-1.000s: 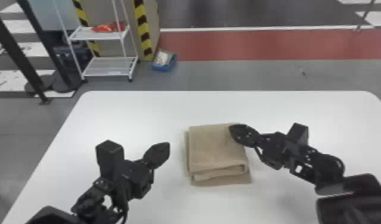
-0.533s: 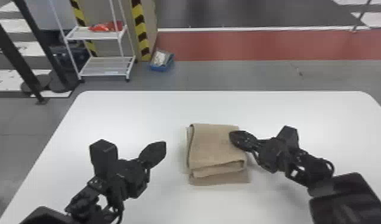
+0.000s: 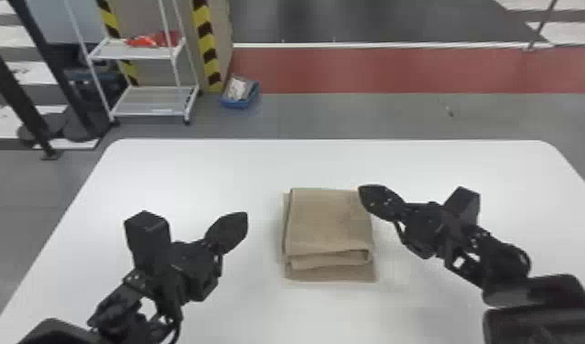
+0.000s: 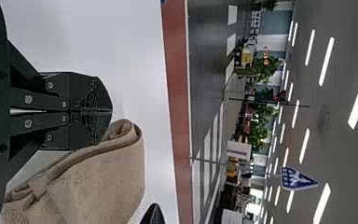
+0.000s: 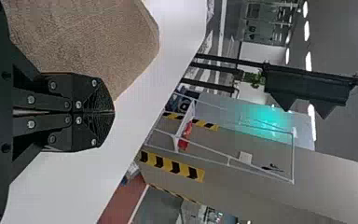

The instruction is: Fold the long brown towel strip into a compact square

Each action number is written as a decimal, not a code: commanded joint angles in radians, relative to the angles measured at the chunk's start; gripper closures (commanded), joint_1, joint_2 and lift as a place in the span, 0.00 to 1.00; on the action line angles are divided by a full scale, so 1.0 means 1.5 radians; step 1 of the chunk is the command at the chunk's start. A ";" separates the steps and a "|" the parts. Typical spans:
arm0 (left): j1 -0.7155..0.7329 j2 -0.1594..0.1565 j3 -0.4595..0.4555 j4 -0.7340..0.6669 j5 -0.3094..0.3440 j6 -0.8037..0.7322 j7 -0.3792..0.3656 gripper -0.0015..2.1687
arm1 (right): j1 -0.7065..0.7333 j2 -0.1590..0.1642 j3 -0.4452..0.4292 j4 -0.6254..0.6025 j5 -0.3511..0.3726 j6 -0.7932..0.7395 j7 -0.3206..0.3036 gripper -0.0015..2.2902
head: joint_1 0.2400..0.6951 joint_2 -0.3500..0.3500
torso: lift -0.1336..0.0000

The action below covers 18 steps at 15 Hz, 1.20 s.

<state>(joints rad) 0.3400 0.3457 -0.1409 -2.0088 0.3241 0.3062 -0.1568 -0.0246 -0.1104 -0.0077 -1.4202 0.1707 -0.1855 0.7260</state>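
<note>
1. On the desk, around its middle, we have the towel lying as a stacked, squarish packet.
2. Done, as far as we can tell: main folds are in; we count several layers at the near edge, so no long strip remains.
3. Left over: we see a lower layer poking out along the near side and a bit on the left; we'd call it nearly finished, maybe wanting a tidy-up.
4. Left pincer: we see its fingers pressed together, pinching nothing, apart from the towel.
5. Right pincer: fingers also pressed together, nothing pinched, by the towel's far right corner; we can't tell if it touches.
</note>
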 commanded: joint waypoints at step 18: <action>-0.022 0.010 -0.001 0.033 0.020 -0.041 -0.010 0.55 | -0.170 0.065 0.130 0.254 0.032 -0.024 -0.041 0.65 | 1.00 0.73 | 0.07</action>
<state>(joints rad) 0.3120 0.3602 -0.1426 -1.9580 0.3517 0.2446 -0.1719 -0.2758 -0.0104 0.1958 -1.0426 0.2359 -0.2212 0.6493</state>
